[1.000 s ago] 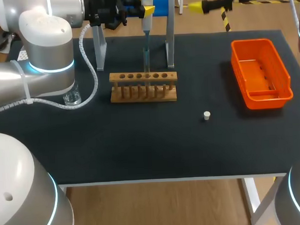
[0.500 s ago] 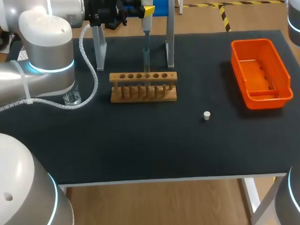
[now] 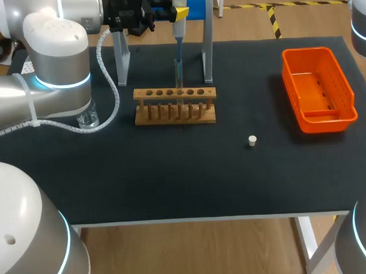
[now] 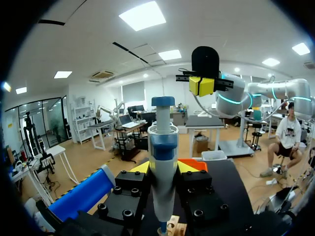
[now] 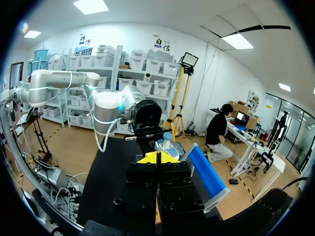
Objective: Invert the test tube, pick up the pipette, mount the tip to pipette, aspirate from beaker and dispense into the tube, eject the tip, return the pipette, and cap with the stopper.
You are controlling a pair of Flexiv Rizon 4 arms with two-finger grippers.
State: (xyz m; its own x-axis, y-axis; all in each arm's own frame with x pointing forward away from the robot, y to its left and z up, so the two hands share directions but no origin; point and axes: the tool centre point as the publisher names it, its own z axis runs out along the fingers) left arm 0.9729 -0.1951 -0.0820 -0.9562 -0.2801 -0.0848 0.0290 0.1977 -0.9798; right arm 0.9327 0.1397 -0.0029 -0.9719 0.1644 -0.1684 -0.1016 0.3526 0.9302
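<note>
My left gripper (image 3: pixel 177 12) is at the back of the table, shut on the grey and blue pipette (image 3: pixel 177 35), which hangs upright with its tip (image 3: pixel 179 70) just above the wooden tube rack (image 3: pixel 175 106). In the left wrist view the pipette (image 4: pixel 162 162) stands between the yellow fingertips (image 4: pixel 141 167). I can make out the test tube in the rack. The white stopper (image 3: pixel 251 140) lies on the mat to the right of the rack. The beaker (image 3: pixel 88 120) is half hidden behind my left arm. My right gripper (image 5: pixel 157 158) is shut on nothing, high and off to the right of the pipette.
An orange tray (image 3: pixel 318 87) sits at the right side of the table. The metal pipette stand (image 3: pixel 207 46) rises behind the rack, with a blue roll (image 3: pixel 196 3) on top. My left arm (image 3: pixel 54 63) covers the back left of the mat.
My right gripper, open at the top right of the head view a second ago, has shut and drawn away out of that view. The left arm and pipette have stayed put.
</note>
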